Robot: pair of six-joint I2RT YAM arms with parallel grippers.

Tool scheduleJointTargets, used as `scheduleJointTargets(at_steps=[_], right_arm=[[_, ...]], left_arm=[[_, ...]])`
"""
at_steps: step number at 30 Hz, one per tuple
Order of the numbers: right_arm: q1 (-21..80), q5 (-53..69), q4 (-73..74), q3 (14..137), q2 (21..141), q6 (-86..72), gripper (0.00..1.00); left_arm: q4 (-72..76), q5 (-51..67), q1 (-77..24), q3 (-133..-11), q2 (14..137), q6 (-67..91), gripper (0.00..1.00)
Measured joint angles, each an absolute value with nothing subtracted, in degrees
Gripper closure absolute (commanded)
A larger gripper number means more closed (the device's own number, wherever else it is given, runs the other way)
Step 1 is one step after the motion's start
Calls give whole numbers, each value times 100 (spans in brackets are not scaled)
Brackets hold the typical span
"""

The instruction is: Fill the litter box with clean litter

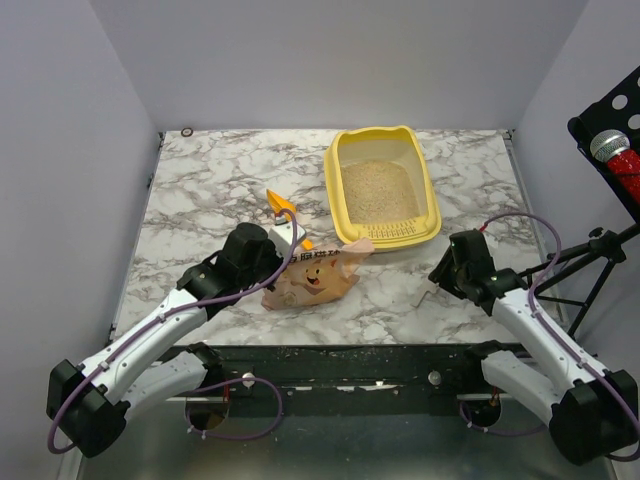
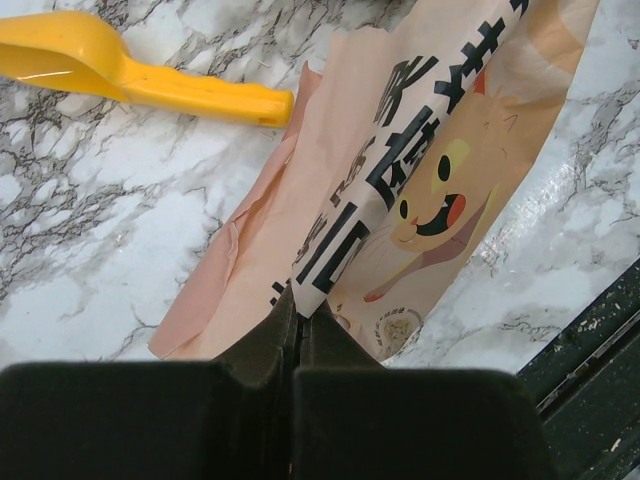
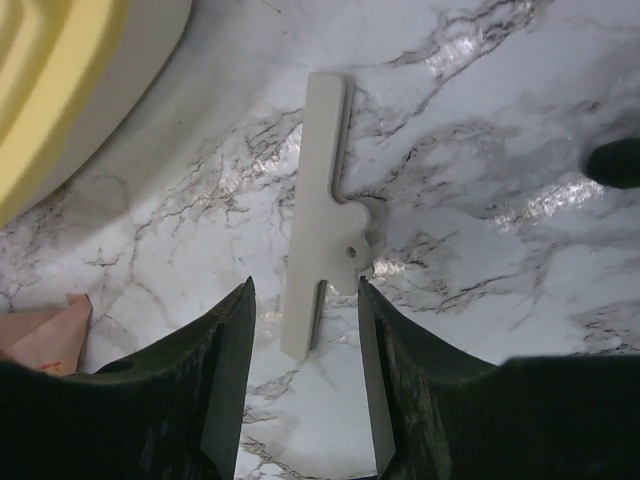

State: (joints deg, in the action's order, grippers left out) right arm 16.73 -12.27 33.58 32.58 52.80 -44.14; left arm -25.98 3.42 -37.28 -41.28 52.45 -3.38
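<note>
Gripping the pinkish-tan printed plastic bag (image 2: 450, 170) with shut left jaws, lower the open right jaws squarely astride the flat white plastic strip (image 3: 325, 200).

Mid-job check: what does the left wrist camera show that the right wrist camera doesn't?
Left wrist only: the orange scoop lying on the marble table, the cat print and dark characters on the bag, and the left jaws shut on the bag's edge.
Right wrist only: a flat white plastic piece lying on the table with its near end between the open right jaws, and a corner of the yellow litter box.
Both: the marble table and the bag, though the right wrist catches only a small pinkish corner of it.
</note>
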Motion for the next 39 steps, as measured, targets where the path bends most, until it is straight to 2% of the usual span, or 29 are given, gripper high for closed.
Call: scheduleJointTargets(at_steps=[28,33,35,39], right_arm=[[1450,-1210,2681,2582,5653,-5205,54],[1398,-1203,2467,2543,5848,-5205,58],[1376,-1175,2375,2519,5953,-5203,64],[1345,-1116,2128,2517,6080,-5223,97]], left_arm=[[-2587,318,-3795,-4108,5247,-336,100],[-2574,314,-3800,-4108,5288,-336,100],[-2550,298,-3800,-4108,5312,-336,100],[-2512,266,-3800,-4108,5354,-336,100]])
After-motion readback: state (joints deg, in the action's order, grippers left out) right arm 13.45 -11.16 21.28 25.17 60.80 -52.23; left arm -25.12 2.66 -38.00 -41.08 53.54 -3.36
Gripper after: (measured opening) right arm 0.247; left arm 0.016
